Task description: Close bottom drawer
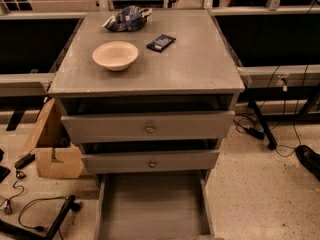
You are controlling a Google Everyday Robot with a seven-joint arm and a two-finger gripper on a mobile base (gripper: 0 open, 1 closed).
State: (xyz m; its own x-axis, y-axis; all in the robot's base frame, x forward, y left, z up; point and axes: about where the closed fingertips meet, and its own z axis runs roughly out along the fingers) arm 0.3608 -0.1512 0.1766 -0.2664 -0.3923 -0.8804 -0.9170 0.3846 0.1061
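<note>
Hand and arm out of view

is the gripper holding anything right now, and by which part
It cannot be told: the gripper is outside the camera view. Nothing in view is gripped, and the bottom drawer stands pulled out with nothing touching it.

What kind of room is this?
Likely a lab or workshop: grey cabinet with its bottom drawer open, loose cables on the floor, a cardboard box beside it. The gripper is out of view.
</note>
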